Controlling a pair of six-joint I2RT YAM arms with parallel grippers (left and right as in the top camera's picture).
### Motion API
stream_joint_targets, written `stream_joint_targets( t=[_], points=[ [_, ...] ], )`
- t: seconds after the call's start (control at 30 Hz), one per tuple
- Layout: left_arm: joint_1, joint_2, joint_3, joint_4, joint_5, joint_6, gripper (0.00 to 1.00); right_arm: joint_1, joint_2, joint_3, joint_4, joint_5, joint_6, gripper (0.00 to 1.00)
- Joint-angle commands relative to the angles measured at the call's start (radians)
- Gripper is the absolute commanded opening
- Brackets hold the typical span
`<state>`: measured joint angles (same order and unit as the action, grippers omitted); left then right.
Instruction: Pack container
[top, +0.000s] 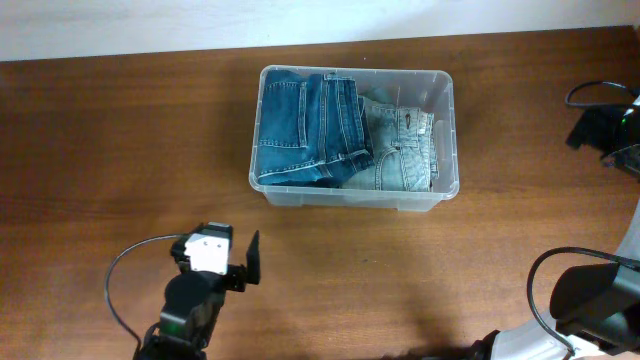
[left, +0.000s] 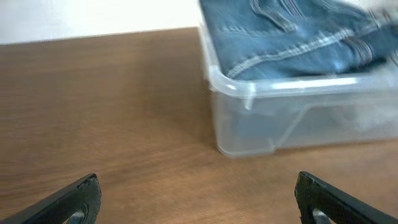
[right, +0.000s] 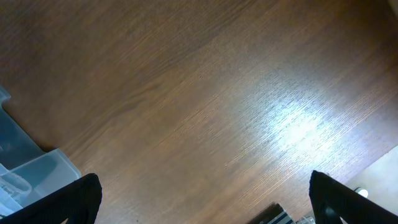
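Toward the far edge of the table, about midway along it, the container is seen, filled with dark jeans and paler jeans (folded side by side). The left gripper is held near the front edge, jaws spread wide and empty. The right gripper, by the right edge, is likewise spread.
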<state>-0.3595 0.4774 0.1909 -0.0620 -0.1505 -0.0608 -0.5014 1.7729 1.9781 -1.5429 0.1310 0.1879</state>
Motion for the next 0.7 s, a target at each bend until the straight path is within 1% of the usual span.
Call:
stream_joint_targets(
  t=[0.0, 0.1, 0.3, 0.43, 0.57, 0.67],
  points=[
    [0.060, -0.089, -0.016, 0.009, 0.008, 0.008, 0.99, -0.003, 0.001, 0.001, 0.000, 0.009, 0.012, 0.99],
    [0.108, -0.155, -0.016, 0.008, 0.016, 0.008, 0.99, -0.003, 0.001, 0.001, 0.000, 0.009, 0.012, 0.98],
    [0.197, -0.232, -0.048, 0.010, 0.065, 0.008, 0.99, -0.003, 0.001, 0.001, 0.000, 0.008, 0.012, 0.98],
    [0.244, -0.278, -0.108, 0.078, 0.091, 0.008, 0.99, -0.003, 0.001, 0.001, 0.000, 0.009, 0.012, 0.98],
    [0.269, -0.295, -0.175, 0.180, 0.110, 0.008, 0.99, -0.003, 0.001, 0.001, 0.000, 0.008, 0.012, 0.99],
    [0.277, -0.304, -0.182, 0.182, 0.109, 0.009, 0.99, -0.003, 0.001, 0.001, 0.000, 0.009, 0.012, 0.99]
  ],
)
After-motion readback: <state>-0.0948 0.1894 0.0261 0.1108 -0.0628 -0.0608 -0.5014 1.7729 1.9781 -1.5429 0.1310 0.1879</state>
